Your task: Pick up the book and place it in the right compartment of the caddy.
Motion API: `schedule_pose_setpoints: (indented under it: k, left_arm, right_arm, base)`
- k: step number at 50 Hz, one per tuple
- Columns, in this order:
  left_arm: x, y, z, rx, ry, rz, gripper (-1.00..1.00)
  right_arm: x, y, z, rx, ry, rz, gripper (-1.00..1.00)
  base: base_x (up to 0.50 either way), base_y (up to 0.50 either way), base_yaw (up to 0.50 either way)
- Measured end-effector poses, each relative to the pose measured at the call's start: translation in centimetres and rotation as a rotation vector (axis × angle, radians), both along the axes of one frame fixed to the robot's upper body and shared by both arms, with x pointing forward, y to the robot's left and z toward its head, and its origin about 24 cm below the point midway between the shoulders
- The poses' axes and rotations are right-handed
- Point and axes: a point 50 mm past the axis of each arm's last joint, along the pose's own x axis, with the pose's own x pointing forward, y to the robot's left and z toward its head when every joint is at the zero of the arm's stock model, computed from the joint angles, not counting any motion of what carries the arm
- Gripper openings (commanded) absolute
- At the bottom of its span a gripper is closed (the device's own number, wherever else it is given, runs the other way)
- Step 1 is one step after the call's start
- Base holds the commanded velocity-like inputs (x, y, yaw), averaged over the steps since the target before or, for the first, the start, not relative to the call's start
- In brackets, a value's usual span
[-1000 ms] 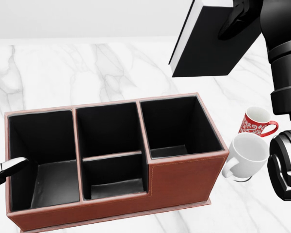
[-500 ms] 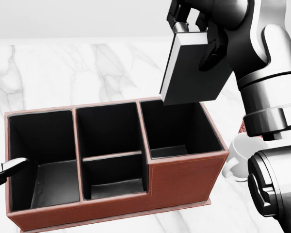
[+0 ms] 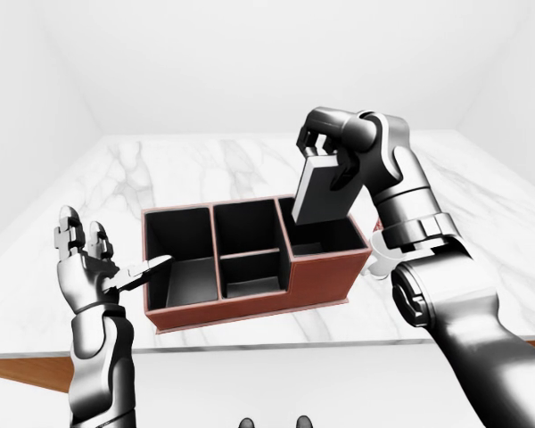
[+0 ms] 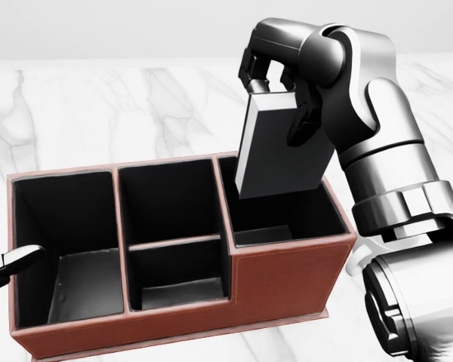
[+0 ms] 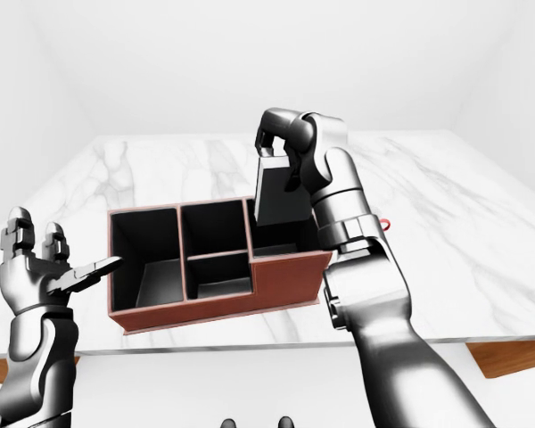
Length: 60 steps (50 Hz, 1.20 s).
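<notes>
A dark book (image 4: 275, 154) with a grey page edge hangs nearly upright, tilted, from my right hand (image 4: 281, 98), whose fingers are shut on its top end. The book's lower end is over the opening of the right compartment (image 4: 287, 215) of the brown caddy (image 4: 287, 275), at about rim height. All the caddy's black-lined compartments look empty. My left hand (image 3: 89, 259) is open beside the caddy's left end, one fingertip (image 4: 11, 262) reaching over the left wall.
The caddy stands on a white marble table (image 3: 187, 169). A white mug (image 3: 377, 261) shows just right of the caddy, mostly hidden behind my right forearm. A red mug handle (image 5: 388, 222) peeks out there too. The table's thin edge (image 5: 508, 352) runs along the bottom.
My right hand has carried the book left and down from above the table's upper right until it hangs over the right compartment, more upright. The arm now covers the mugs. The left hand is still.
</notes>
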Motion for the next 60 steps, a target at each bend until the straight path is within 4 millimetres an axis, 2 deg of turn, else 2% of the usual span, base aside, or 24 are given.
schedule_pose_setpoints:
  k: [19,60]
  left_arm:
    - [0.1,0.0,0.0,-0.001,0.0,-0.001,1.0]
    - [0.1,-0.1,-0.1,0.002,0.002,-0.003,1.0]
  right_arm:
    - [0.5,0.2,-1.7,0.008,0.08,-0.001,-1.0]
    - [1.2,-1.1,-5.4,0.036,0.275,-0.053,-1.0]
  base:
    - [0.0,0.0,0.0]
    - [0.0,0.0,0.0]
